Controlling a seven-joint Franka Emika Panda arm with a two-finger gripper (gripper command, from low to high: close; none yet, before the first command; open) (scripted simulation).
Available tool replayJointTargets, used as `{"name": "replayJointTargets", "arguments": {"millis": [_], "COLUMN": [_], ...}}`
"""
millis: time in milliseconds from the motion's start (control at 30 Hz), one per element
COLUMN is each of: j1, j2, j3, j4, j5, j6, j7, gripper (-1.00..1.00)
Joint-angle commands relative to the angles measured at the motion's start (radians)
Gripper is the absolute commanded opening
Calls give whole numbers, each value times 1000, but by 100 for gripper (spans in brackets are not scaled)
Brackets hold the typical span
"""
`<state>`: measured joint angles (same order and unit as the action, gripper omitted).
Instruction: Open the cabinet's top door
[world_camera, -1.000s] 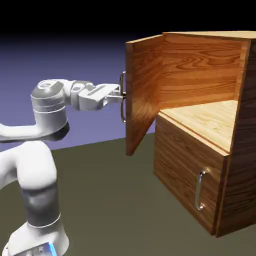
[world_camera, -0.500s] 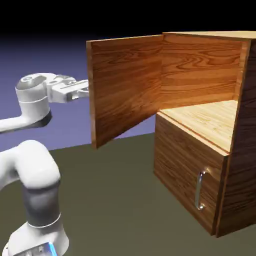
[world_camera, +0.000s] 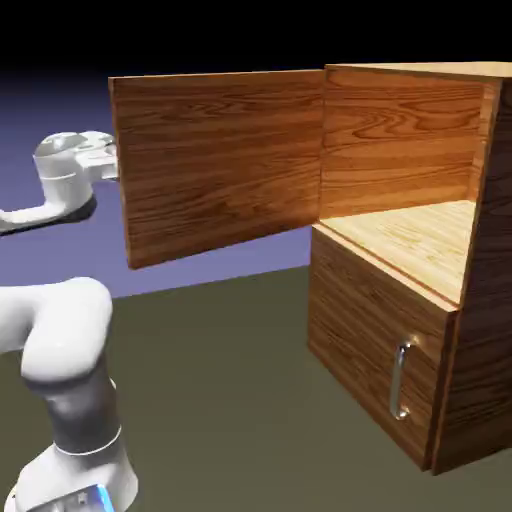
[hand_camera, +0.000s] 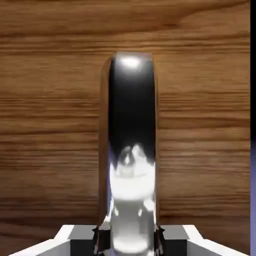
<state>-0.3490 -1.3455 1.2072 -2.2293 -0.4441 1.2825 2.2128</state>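
Observation:
The cabinet (world_camera: 470, 300) of brown wood grain stands at the right of the exterior view. Its top door (world_camera: 220, 160) is swung wide open and sticks out to the exterior view's left, its inner face showing. The arm's wrist (world_camera: 68, 168) shows just past the door's free edge; the fingers are hidden behind the panel there. In the hand view the door's silver handle (hand_camera: 131, 140) runs up the middle of the picture, large, against the wood. My gripper (hand_camera: 131, 239) is shut on that handle, with a grey fingertip on each side of it.
The upper compartment's light wood shelf (world_camera: 425, 235) lies bare. Below it the lower door (world_camera: 365, 330) is closed, with its small silver handle (world_camera: 400, 380). The arm's white base link (world_camera: 70, 380) stands at the lower left on the dark table (world_camera: 240, 400).
The top door has swung much further open, its free edge sweeping to the exterior view's left. The hand went left with it and is now mostly hidden behind the panel.

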Motion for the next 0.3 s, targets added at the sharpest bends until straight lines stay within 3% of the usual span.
{"name": "replayJointTargets", "arguments": {"millis": [0,267], "j1": [-30,-246], "j2": [1,-2], "j3": [14,93], "j4": [36,299], "j5": [7,43], "j6": [-29,-220], "j7": [-5,-48], "gripper": [-100,-100]}}
